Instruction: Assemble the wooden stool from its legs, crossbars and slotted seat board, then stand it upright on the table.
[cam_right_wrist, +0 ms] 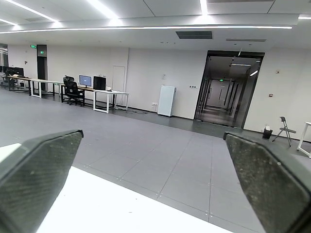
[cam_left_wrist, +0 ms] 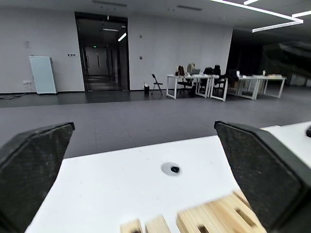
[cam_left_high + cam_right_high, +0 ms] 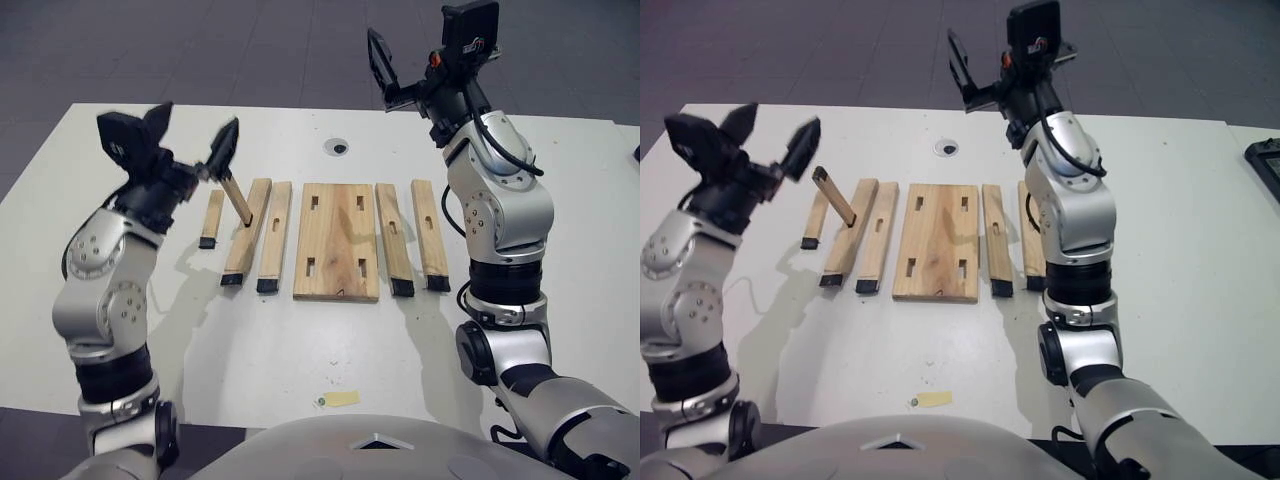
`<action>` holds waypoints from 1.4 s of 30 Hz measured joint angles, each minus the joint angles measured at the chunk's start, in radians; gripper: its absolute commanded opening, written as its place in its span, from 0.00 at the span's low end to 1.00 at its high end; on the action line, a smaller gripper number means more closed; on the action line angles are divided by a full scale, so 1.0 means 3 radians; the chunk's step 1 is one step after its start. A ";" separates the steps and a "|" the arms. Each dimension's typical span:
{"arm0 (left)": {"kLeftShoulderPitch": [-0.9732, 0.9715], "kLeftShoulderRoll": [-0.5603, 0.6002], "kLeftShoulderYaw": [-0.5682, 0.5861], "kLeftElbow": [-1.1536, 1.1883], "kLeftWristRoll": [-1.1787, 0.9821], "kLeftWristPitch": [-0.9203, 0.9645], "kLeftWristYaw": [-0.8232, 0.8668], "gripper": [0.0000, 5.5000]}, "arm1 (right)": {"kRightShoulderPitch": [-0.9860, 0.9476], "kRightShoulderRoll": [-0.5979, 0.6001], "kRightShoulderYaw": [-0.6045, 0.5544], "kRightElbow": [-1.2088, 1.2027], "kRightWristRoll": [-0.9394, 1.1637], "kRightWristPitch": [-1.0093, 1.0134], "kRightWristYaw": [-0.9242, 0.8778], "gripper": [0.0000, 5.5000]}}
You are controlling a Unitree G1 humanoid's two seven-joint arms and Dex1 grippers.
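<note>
Left gripper: You had it raised over the left part of the table, fingers spread wide with nothing between them.
Right gripper: You had it high above the far table edge, fingers parted and empty.
Tilted crossbar: It leaned just below the left gripper's inner finger, clear of it, with its lower end on the nearest leg.
Flat crossbar: It lay on the table below the left gripper.
Other legs: One lay beside the first. Two more lay below your right arm.
Seat board: It lay flat, slots up, between the two pairs of legs.
Surface: The table was white, with a round grommet hole near the far edge and a yellow tag near the front edge.
Room: It had a dark grey tiled floor, white walls, a dark doorway, a white cabinet, and desks with chairs.
</note>
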 measured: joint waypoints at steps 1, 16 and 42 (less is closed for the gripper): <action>-0.0084 -0.0009 0.0009 0.0075 0.0013 -0.0008 0.0052 0.98 | 0.0003 0.0004 -0.0002 0.0002 0.0001 -0.0001 -0.0001 0.98; -0.0717 0.0231 -0.0571 0.1235 0.0848 0.0140 0.0219 0.98 | 0.0029 0.0039 -0.0059 0.0046 0.0002 -0.0005 -0.0073 0.98; -0.0954 -0.0210 -0.0317 0.1136 0.0617 -0.0256 0.0295 0.98 | 0.0031 0.0043 -0.0057 0.0118 0.0007 -0.0007 -0.0065 0.98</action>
